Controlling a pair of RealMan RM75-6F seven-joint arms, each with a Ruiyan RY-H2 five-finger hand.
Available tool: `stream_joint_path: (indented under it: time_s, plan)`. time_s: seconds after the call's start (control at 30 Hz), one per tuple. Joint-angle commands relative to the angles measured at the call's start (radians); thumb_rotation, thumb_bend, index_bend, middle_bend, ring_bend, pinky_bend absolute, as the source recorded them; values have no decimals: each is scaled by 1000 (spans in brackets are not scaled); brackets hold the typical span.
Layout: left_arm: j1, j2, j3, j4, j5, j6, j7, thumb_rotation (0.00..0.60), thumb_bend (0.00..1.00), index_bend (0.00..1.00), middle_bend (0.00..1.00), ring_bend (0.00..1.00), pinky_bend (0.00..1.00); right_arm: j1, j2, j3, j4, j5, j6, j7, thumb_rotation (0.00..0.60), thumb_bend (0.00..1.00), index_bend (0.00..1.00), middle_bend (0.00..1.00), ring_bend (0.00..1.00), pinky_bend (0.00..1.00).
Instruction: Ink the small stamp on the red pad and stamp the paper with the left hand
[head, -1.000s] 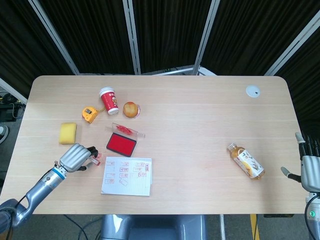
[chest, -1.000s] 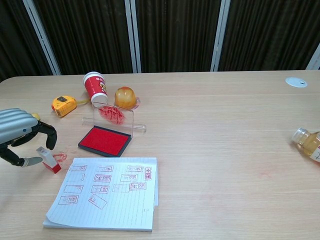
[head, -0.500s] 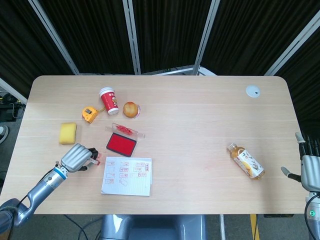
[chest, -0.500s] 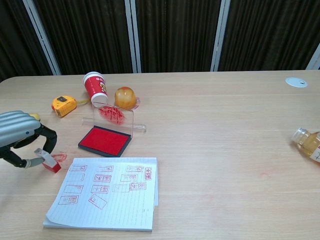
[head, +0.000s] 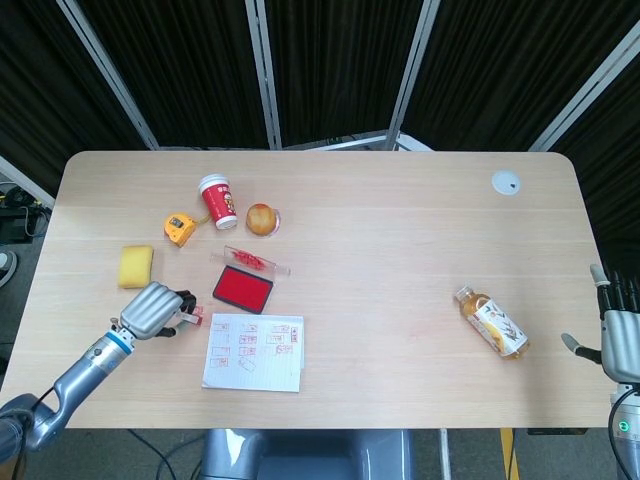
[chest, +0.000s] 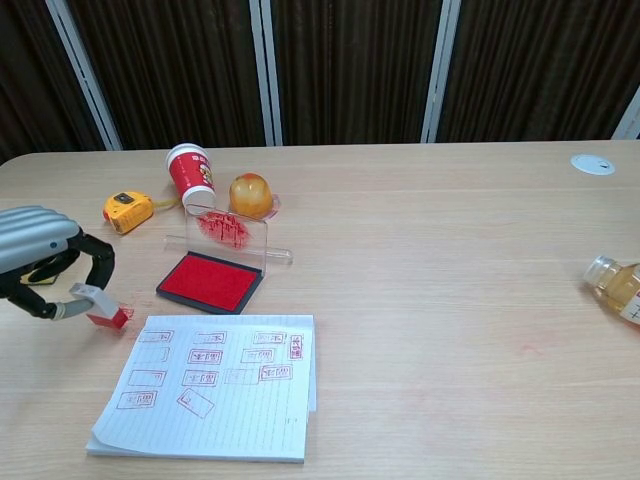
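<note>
Here my left hand (chest: 40, 262) sits near the table's (head: 400, 250) left front corner, and my curled fingers (chest: 98, 262) pinch the small stamp (chest: 100, 305) between thumb and fingertip. The stamp is tilted, its red inked end low and close to the wood, just left of the lined paper (chest: 215, 385) and in front of the red ink pad (chest: 210, 281). A faint red smudge marks the wood beside the stamp. The paper lies toward the front edge, left of centre, already covered with red stamp marks. The ink pad lies open just behind the paper's far edge, its clear lid (chest: 230, 236) standing upright at its back and smeared with red.

Further back toward the left rear are a red paper cup (chest: 190, 175), an orange-coloured round fruit cup (chest: 250, 194) beside it, and a yellow tape measure (chest: 128, 210) to their left. A yellow sponge (head: 135, 266) lies near the left edge, behind my left hand. A bottle of tea (head: 492, 322) lies on its side toward the right edge, and a white round cap (head: 505, 182) sits in the right rear corner. My right hand (head: 620, 335) hovers off the right edge, fingers spread and holding nothing.
</note>
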Motion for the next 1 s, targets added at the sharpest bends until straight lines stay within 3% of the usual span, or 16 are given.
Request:
stream_joint_path:
  time_s: [0.03, 0.27, 0.43, 0.7, 1.0]
  plan:
    - [-24, 56, -39, -81, -29, 2, -37, 600, 376, 570, 522, 774, 812, 0, 0, 0, -2, 0, -1, 0, 600, 0, 0, 0, 0, 0]
    - [-103, 141, -120, -241, -108, -103, 3, 600, 387, 573, 523, 774, 813, 3, -1, 5, -1, 8, -4, -8, 600, 0, 0, 0, 0, 0]
    - [-169, 149, -172, -291, -169, -205, 64, 600, 384, 582, 524, 774, 812, 6, -3, 14, 5, 26, -11, -13, 600, 0, 0, 0, 0, 0]
    - [-245, 72, -212, -248, -254, -335, 116, 600, 383, 590, 524, 774, 813, 7, -6, 20, 8, 36, -9, -22, 600, 0, 0, 0, 0, 0]
    - [-273, 10, -204, -178, -278, -386, 122, 600, 384, 583, 524, 774, 813, 1, -6, 9, 8, 12, 11, -26, 600, 0, 0, 0, 0, 0]
